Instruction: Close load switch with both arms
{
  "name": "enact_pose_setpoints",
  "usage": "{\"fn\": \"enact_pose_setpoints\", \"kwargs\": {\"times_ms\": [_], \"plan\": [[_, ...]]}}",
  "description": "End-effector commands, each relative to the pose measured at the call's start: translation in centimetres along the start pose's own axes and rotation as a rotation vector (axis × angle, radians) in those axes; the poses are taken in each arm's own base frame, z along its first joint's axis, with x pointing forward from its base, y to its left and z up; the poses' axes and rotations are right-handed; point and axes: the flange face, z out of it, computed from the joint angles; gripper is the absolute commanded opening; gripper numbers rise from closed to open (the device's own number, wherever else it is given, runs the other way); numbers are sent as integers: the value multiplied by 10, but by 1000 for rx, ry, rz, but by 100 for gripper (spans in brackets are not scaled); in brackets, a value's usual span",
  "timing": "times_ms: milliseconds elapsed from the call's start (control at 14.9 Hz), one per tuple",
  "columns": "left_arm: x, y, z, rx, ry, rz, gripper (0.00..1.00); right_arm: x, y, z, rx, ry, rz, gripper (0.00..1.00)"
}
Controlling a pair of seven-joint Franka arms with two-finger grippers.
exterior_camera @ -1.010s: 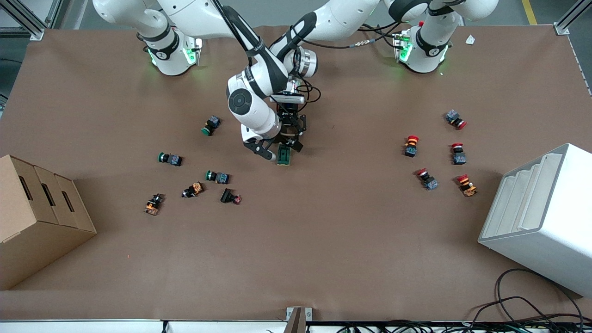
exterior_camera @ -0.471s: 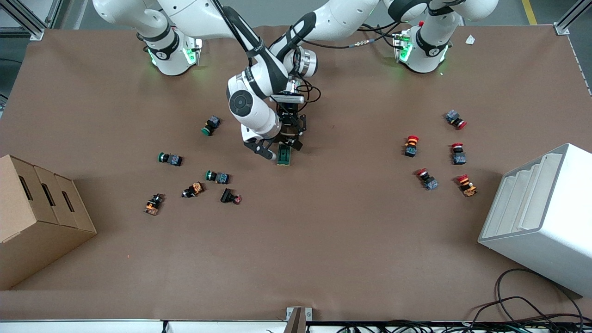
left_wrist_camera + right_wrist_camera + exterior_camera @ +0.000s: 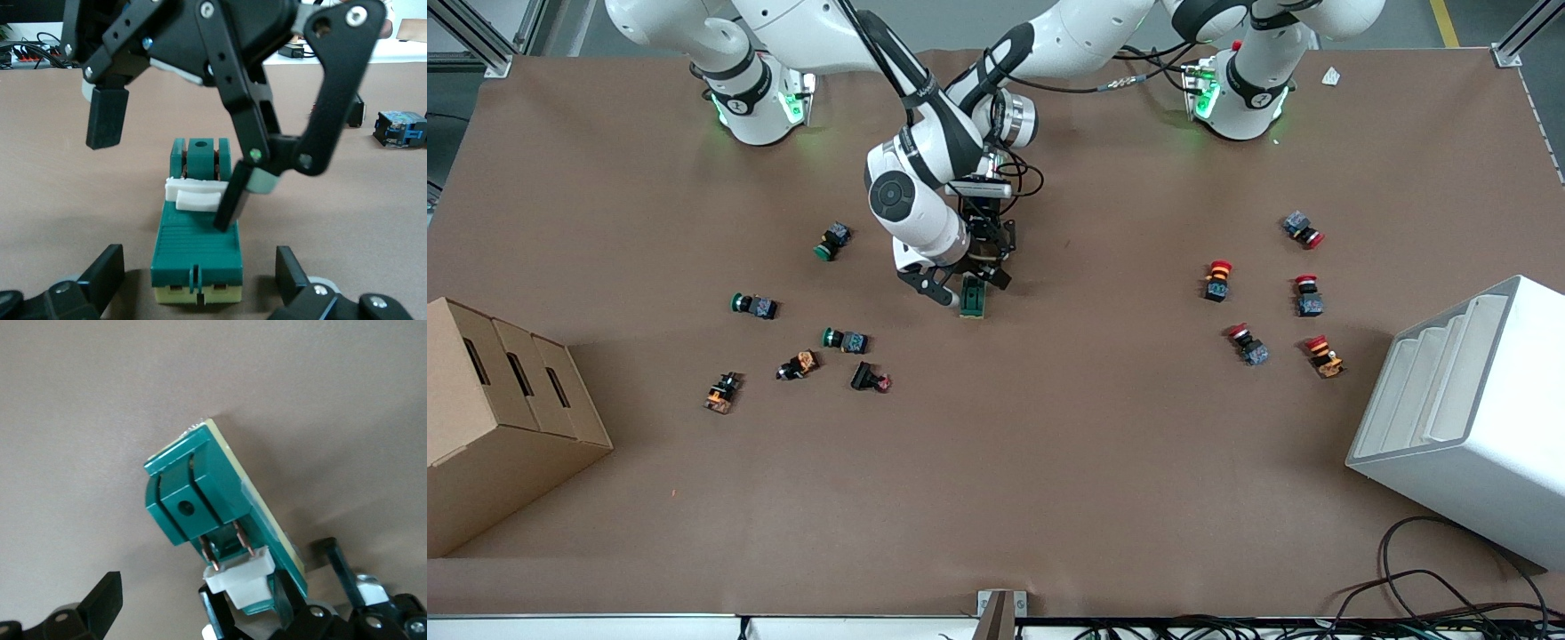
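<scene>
**A:** What can go wrong from here?

**B:** The load switch point(image 3: 197, 247) lies flat on the table point(image 3: 996, 480), about in the middle, between the two groups of buttons. My left gripper point(image 3: 197, 277) is low at one end of it. Its jaws are open, one finger on each side, and neither finger touches the body, so they hold nothing. My right gripper point(image 3: 167, 167) is over the other end, open wide. One finger tip is at the white lever point(image 3: 193, 195) and the other is in the air, well apart from it. I think that if I push the lever now, the switch slides or turns on the paper, because nothing clamps it. The thin tip can also slip off the lever's edge. And my two grippers are very close together, so they can hit each other.

**A:** And how many things do you count?

**B:** I start nearest the camera. There is one cardboard box point(image 3: 507, 400) at the right arm's end and one white bin point(image 3: 1476, 418) at the left arm's end. Then come eleven push buttons: six on the box's side, three of them with green caps, for example this green button point(image 3: 754, 305), and five on the bin's side with red caps, for example this red button point(image 3: 1216, 279). Then there is one load switch, and farthest are my two arms.
</scene>
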Motion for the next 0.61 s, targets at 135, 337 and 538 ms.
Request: {"fn": "enact_pose_setpoints", "kwargs": {"times_ms": [135, 337, 538], "plan": [[-33, -5, -4, 2, -49, 30, 100, 1, -13, -12, 41, 2, 47, 100], [-31, -5, -3, 4, -47, 27, 100, 6, -19, -18, 57, 8, 50, 100], [-31, -5, -3, 5, -48, 29, 100, 19, -21, -26, 69, 11, 66, 100]]}}
